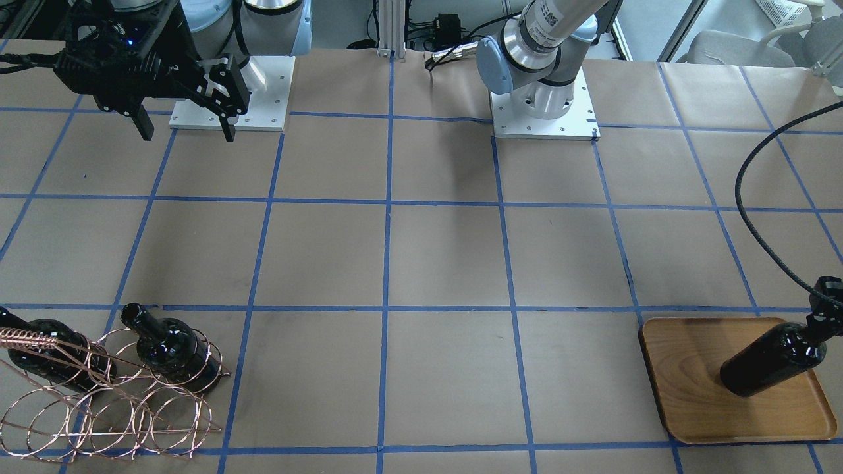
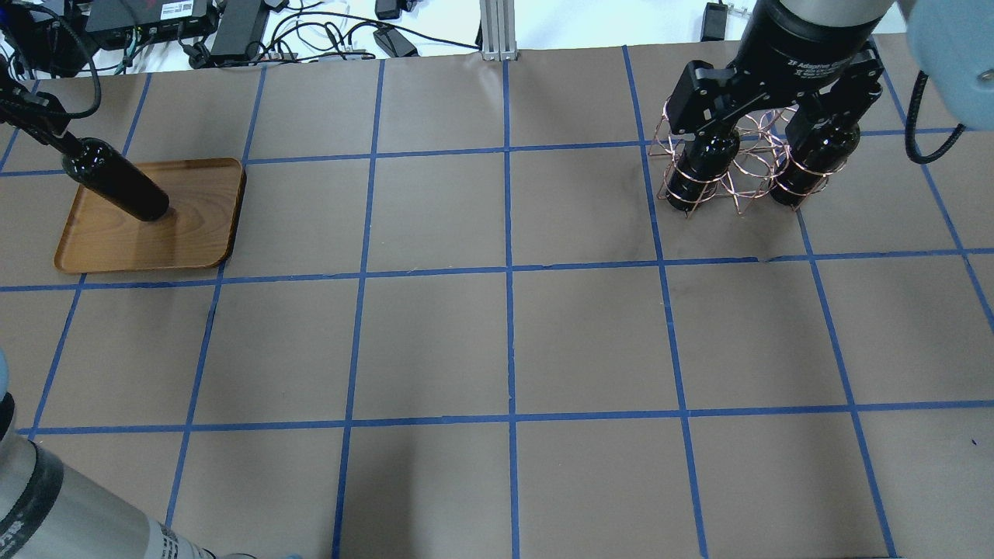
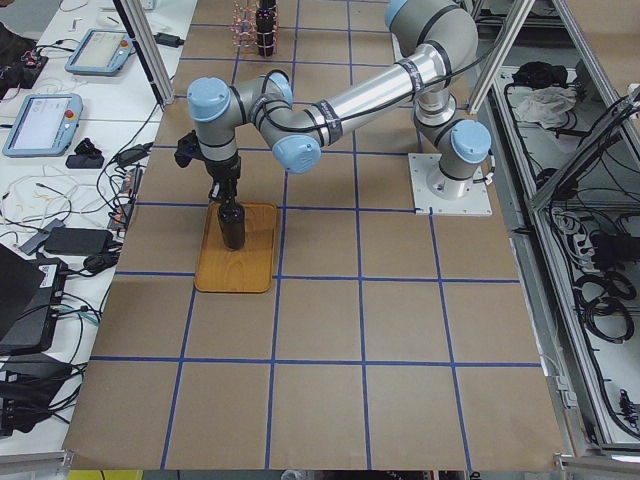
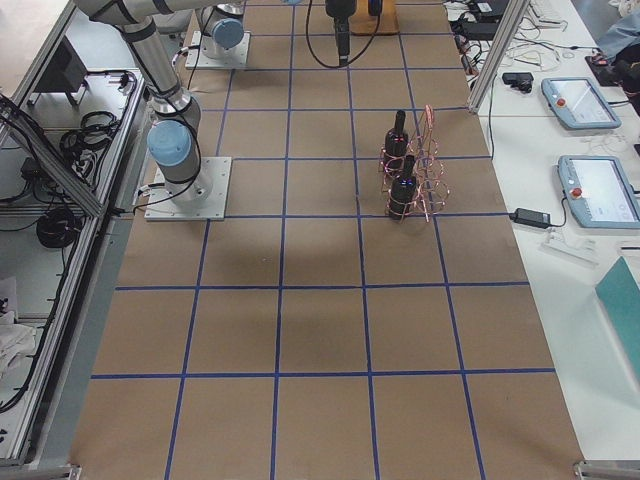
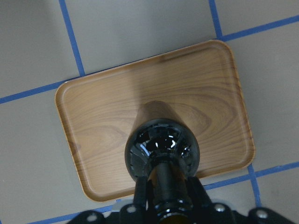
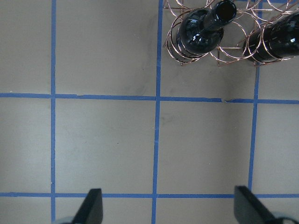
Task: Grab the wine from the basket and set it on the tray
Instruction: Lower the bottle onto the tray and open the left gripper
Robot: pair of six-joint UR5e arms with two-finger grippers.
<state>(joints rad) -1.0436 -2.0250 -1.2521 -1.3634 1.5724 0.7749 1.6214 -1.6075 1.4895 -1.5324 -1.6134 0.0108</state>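
A glossy black bottle (image 1: pixel 770 359) stands upright at the middle of the light wooden tray (image 1: pixel 685 405). Well apart, the copper wire basket (image 1: pixel 29 339) holds a second bottle (image 1: pixel 164 345) and a third bottle (image 1: pixel 46 352) upright.

A bench (image 2: pixel 435 341) covered in brown paper is marked into large squares by blue tape (image 2: pixel 509 272). In the overhead view an aluminium post (image 2: pixel 492 27) stands at its far edge. Behind the post, tangled black cables (image 2: pixel 326 35) and a black power brick (image 2: pixel 241 23) lie on a white surface. On the operators' side, a white side table (image 4: pixel 580 320) holds two flat pendants (image 4: pixel 575 100) with screens, one beyond the other. A grey chair (image 1: pixel 737 46) sits past one bench corner. White rags (image 3: pixel 545 100) lie among cables beside the bench.
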